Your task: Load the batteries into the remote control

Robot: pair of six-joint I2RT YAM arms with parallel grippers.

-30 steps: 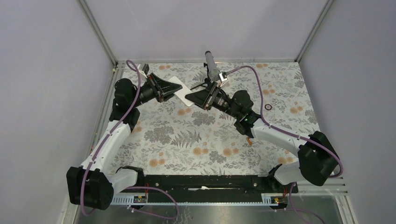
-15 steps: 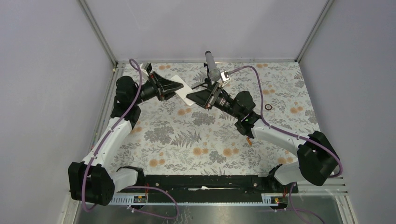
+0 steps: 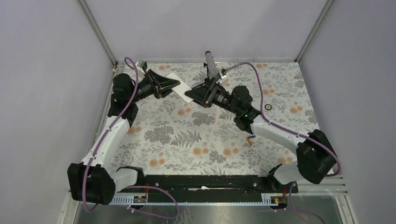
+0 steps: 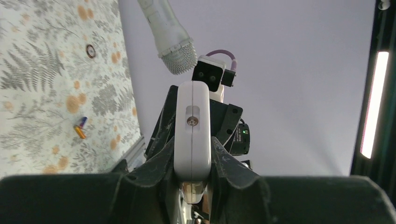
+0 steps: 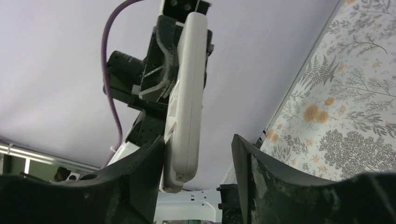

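I noted open table around the batteries. Left end effector pinched the white remote control, raised; right end effector stood spread.

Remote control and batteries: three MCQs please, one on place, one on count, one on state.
1. Where do the batteries lie? A held in the air; B on the table; C out of sight.
2. How many batteries show? A one; B three; C two.
3. The left pincer is: A shut on the remote control; B open; C out of view.
B: both rest on the floral table. C: one orange, one blue-purple. A: it clamps the remote control's sides, lifted off the table.
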